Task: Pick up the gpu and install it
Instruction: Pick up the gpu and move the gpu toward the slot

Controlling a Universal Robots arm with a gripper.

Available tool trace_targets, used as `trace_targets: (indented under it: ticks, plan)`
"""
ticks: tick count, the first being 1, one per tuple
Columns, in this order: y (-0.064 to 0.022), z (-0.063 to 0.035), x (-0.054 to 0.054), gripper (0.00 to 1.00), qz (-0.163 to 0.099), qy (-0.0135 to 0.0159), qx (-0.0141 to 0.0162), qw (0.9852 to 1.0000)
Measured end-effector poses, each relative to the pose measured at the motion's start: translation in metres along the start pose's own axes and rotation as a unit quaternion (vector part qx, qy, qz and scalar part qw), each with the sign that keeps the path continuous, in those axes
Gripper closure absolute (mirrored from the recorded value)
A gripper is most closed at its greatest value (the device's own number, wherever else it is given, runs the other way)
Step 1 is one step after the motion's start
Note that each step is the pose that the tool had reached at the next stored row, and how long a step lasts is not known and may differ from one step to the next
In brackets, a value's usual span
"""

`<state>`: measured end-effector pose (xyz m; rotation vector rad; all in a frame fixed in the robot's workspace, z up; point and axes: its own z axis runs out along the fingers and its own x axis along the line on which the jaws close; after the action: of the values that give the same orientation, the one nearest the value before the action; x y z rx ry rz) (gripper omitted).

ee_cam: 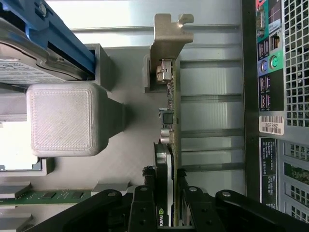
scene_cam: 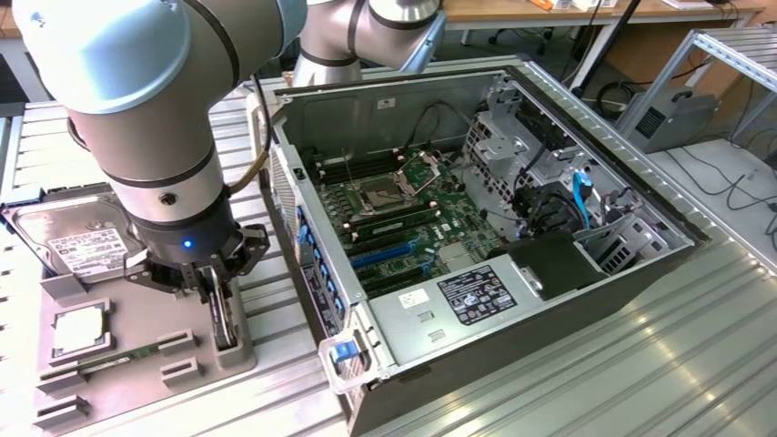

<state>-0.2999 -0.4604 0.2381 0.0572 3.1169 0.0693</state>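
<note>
Your claw (scene_cam: 216, 296) is clamped on the gpu (scene_cam: 224, 330), lower left of the frame. The card looks seated on edge in the gray tray (scene_cam: 146, 314). It's grabbed, but not yet lifted or in the computer case (scene_cam: 352, 109).

gpu (ee_cam: 164, 164) black face, tan board; tray (scene_cam: 134, 314) grey; hard drive (scene_cam: 85, 241) white label.

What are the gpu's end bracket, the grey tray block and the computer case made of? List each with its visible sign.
On the gpu, the end bracket looks like bare metal, likely steel: dull silver, thin bent sheet. The tray block is probably 3D-printed plastic: matte grey with fine layered lines. The computer case looks like sheet metal: folded grey panels.
</note>
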Motion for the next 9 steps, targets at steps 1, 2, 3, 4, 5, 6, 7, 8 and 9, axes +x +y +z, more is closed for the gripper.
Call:
trace_targets:
  ticks: [1,2,3,4,5,6,7,8,9]
  plan:
    - [0.0000,0.0000,0.0000,0.73,0.000,0.0000,0.0000,1.0000]
    - [0.0000,0.0000,0.0000,0.73,0.000,0.0000,0.0000,1.0000]
    - [0.0000,0.0000,0.0000,0.73,0.000,0.0000,0.0000,1.0000]
    - [0.0000,0.0000,0.0000,0.73,0.000,0.0000,0.0000,1.0000]
    - [0.0000,0.0000,0.0000,0.73,0.000,0.0000,0.0000,1.0000]
    - [0.0000,0.0000,0.0000,0.73,0.000,-0.0001,-0.0001,1.0000]
    - [0.0000,-0.0002,0.0000,0.73,0.000,-0.0001,-0.0001,1.0000]
    - [0.0000,-0.0008,0.0000,0.73,0.000,0.0000,0.0001,1.0000]
    - [0.0001,-0.0018,-0.0001,0.73,0.000,0.0000,0.0001,1.0000]
